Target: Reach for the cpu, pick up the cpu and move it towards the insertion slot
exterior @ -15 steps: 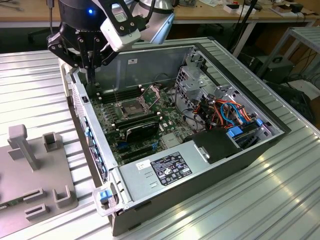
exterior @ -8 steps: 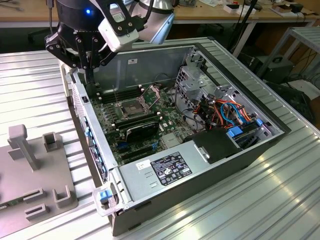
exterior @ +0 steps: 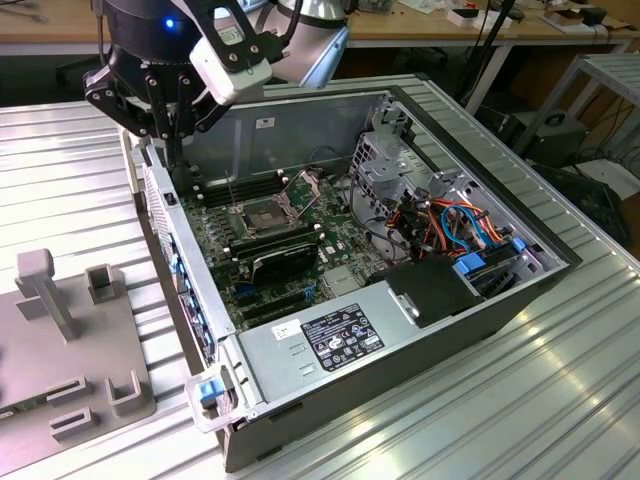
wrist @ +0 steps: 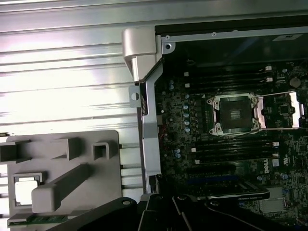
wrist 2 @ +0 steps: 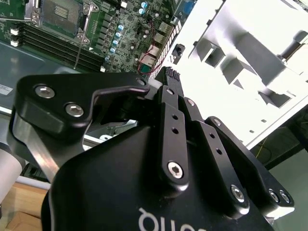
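The cpu [wrist: 24,190], a small pale square chip, lies in a recess of the grey fixture plate [wrist: 103,178] outside the computer case. The insertion slot [exterior: 262,213] is a square socket with a silvery frame and a dark centre on the green motherboard; both wrist views show it too [wrist: 236,114] [wrist 2: 60,12]. My gripper [exterior: 170,148] hangs above the case's rear corner at the exterior view's left, between plate and socket. Its black fingers [wrist 2: 172,77] stand together with nothing between them.
The open case wall [exterior: 185,290] rises between the fixture plate [exterior: 60,350] and the motherboard. A black graphics card [exterior: 285,258] lies just below the socket. A drive cage with coloured cables [exterior: 450,220] fills the case's right. The ribbed metal table [exterior: 560,400] surrounds everything.
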Action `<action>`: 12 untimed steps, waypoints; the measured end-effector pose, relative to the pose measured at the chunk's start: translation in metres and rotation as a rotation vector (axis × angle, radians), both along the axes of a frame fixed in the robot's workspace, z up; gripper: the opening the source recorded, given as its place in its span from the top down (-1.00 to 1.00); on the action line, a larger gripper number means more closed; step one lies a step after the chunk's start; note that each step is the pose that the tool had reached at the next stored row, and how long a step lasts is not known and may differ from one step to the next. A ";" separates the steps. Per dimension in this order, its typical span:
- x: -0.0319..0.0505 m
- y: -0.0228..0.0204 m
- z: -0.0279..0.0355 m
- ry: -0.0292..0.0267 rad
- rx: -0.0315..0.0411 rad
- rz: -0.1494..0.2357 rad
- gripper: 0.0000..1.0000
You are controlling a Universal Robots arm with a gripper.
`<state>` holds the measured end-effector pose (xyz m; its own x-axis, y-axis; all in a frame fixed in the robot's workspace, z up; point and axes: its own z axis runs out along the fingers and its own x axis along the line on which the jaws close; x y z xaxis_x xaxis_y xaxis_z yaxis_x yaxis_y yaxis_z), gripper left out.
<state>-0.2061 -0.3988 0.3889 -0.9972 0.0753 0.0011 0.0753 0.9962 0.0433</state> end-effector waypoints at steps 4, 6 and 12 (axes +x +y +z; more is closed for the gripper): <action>-0.0020 0.0000 -0.0001 0.0002 0.0001 0.000 0.79; -0.0031 0.0000 -0.0001 0.0005 0.0000 0.000 0.79; -0.0062 0.0000 -0.0003 0.0009 0.0000 0.000 0.79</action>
